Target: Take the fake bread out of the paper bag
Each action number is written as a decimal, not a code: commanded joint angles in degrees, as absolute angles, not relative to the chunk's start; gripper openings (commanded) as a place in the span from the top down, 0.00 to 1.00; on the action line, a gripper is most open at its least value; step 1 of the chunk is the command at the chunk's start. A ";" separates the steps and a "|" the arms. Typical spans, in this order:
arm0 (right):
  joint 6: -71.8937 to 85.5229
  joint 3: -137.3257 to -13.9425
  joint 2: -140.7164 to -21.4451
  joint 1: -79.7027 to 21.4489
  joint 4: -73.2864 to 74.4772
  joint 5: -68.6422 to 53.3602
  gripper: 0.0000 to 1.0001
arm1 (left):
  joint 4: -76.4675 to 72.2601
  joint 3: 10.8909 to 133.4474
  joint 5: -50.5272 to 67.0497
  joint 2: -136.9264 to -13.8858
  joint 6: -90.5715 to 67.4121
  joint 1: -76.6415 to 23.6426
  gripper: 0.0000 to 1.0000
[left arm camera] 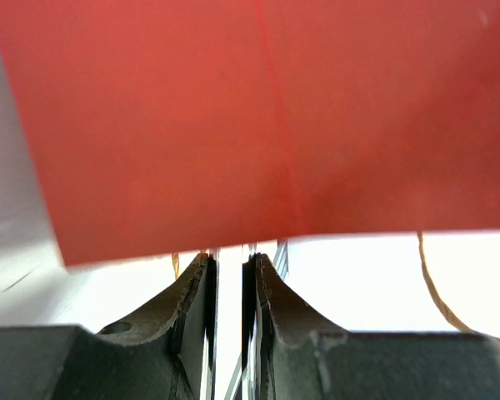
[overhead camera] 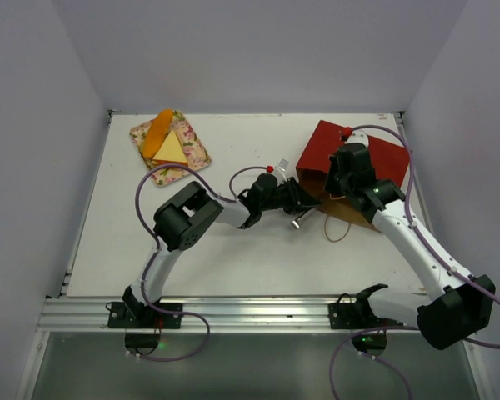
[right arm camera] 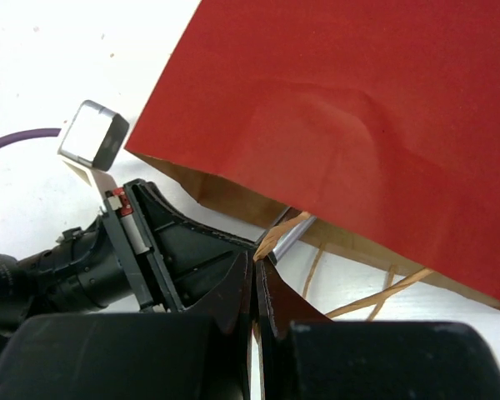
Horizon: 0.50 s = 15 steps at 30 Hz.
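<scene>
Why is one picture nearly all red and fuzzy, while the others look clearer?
Left wrist view: the paper bag sits so near the lens that it blurs, and the table below it washes out white. Right wrist view: the bag's creases are sharp, the right fingers dark and soft. Top view: even light, faint shadows, all in focus.

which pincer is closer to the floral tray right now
Left. The left pincer is at the paper bag's mouth, right of the floral tray; the right pincer sits farther right, at the bag too.
</scene>
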<state>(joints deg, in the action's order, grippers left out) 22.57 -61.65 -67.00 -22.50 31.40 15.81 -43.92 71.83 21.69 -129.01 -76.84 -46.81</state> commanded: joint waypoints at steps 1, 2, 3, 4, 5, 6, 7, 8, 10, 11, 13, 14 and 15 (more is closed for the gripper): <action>23.29 -64.59 -70.56 -22.76 27.95 17.05 1.00 | -49.31 70.40 23.73 -124.28 -77.52 -45.70 0.83; 23.29 -65.03 -71.27 -22.76 27.69 17.40 1.00 | -49.48 70.14 24.08 -123.84 -77.61 -45.62 0.83; 23.29 -66.08 -72.15 -22.68 27.60 18.19 1.00 | -49.74 69.61 24.26 -123.58 -77.61 -45.18 0.83; 23.47 -66.70 -73.12 -22.41 27.16 18.28 1.00 | -49.92 69.26 24.43 -123.31 -77.61 -45.00 0.84; 23.64 -67.41 -75.04 -22.24 27.16 18.11 1.00 | -50.10 68.82 24.61 -122.61 -77.78 -44.74 0.84; 24.08 -68.11 -76.02 -21.80 27.16 17.58 1.00 | -50.45 68.04 24.70 -122.35 -77.78 -44.13 0.84; 24.26 -69.07 -76.90 -21.62 26.64 17.32 1.00 | -50.62 67.59 24.87 -121.82 -77.78 -43.95 0.84; 24.52 -69.52 -77.77 -21.45 26.46 17.05 1.00 | -50.71 67.15 25.05 -120.86 -77.78 -43.68 0.84; 25.05 -70.83 -80.32 -20.83 25.93 16.35 1.00 | -50.89 66.01 25.49 -119.98 -77.52 -43.07 0.84; 25.66 -71.10 -81.99 -20.40 25.58 15.91 1.00 | -50.45 65.74 25.84 -119.01 -77.17 -42.89 0.84; 26.10 -72.41 -83.84 -19.87 24.70 14.68 1.00 | -50.27 64.52 26.01 -118.04 -76.73 -42.54 0.84; 26.19 -73.03 -84.80 -19.69 24.78 14.33 1.00 | -50.19 63.99 26.19 -117.08 -76.64 -42.45 0.84; 26.45 -74.26 -86.64 -19.43 24.79 14.33 1.00 | -50.27 63.46 26.37 -116.64 -76.55 -42.19 0.84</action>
